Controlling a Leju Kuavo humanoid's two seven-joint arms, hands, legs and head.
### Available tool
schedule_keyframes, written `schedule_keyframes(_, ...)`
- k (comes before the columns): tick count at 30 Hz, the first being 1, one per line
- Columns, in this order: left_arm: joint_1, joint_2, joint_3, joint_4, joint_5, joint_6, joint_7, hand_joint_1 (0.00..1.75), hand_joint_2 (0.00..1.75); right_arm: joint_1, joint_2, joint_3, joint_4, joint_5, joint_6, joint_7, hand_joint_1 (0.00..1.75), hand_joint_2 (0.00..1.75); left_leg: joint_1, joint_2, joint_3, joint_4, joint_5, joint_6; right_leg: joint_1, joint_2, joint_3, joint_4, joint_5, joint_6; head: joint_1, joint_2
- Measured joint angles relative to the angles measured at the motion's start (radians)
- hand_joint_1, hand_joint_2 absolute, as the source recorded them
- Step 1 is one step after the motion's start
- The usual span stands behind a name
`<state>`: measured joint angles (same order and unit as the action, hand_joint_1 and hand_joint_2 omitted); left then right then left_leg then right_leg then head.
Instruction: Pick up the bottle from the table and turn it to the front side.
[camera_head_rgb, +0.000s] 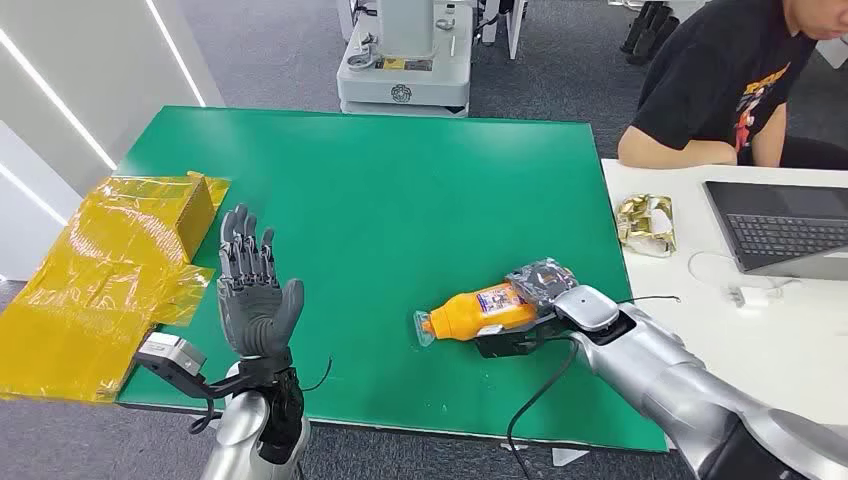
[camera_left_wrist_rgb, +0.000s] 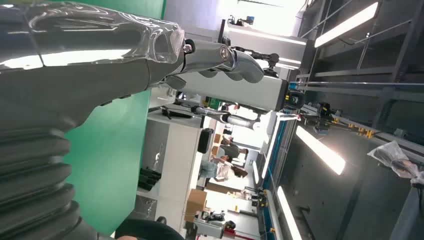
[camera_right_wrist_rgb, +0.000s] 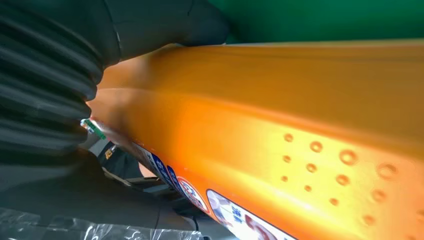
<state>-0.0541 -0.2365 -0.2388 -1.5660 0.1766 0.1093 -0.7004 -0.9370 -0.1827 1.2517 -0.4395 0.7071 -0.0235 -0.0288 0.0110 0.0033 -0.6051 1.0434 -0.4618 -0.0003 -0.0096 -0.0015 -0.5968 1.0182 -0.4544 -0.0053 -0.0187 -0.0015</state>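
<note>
Orange bottle lies on its side near the green counter's right edge, right hand grasping it (label partly up); lifting and turning remain. Left hand hovers released.

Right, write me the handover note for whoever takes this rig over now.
Left hand: raised over the near left part of the green table, fingers spread, holding nothing.
Right hand: wrapped around the base end of the orange bottle.
Bottle: on its side near the table's right edge, clear cap pointing left, part of the label showing; lifted or resting cannot be told.
Done: grasp made.
Left: lift it and turn the front side forward.
</note>
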Motion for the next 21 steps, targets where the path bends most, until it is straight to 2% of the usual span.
schedule_keyframes(3,0.0,0.0,0.0,0.0,-0.001,0.0,0.0,0.0,1.75,0.016,0.001,-0.02,-0.002,-0.006,-0.04,0.004,1.75,1.75,0.0,0.0,0.0,0.0,0.0,0.0,0.0,0.0,0.0,0.0,0.0,0.0,0.0,0.0)
schedule_keyframes(7,-0.001,0.0,0.0,0.0,-0.003,0.001,0.0,0.0,1.75,0.071,0.009,-0.103,-0.026,-0.049,-0.141,-0.008,1.75,1.75,0.0,-0.001,-0.001,0.0,0.0,0.0,0.0,-0.001,0.0,0.0,0.0,0.0,0.0,0.0)
schedule_keyframes(12,-0.002,0.0,0.0,0.0,-0.004,0.019,0.0,0.0,1.75,0.163,0.013,-0.263,-0.11,-0.137,-0.296,-0.069,1.75,1.75,0.0,-0.002,-0.003,0.0,0.0,0.0,0.0,-0.002,-0.002,0.0,0.0,0.0,0.0,0.0)
schedule_keyframes(17,-0.002,-0.001,0.0,0.0,-0.004,0.029,0.0,0.0,1.75,0.222,0.014,-0.389,-0.183,-0.179,-0.372,-0.105,1.75,1.75,0.0,-0.002,-0.004,0.0,0.0,0.0,0.0,-0.002,-0.002,0.0,-0.001,0.0,0.0,0.0)
schedule_keyframes(21,-0.002,-0.001,0.0,0.0,-0.004,0.034,0.0,0.0,1.75,0.275,0.017,-0.477,-0.238,-0.234,-0.471,-0.185,1.75,1.75,0.0,-0.002,-0.004,0.0,0.0,0.0,0.0,-0.002,-0.002,-0.001,-0.001,0.0,0.0,0.0)
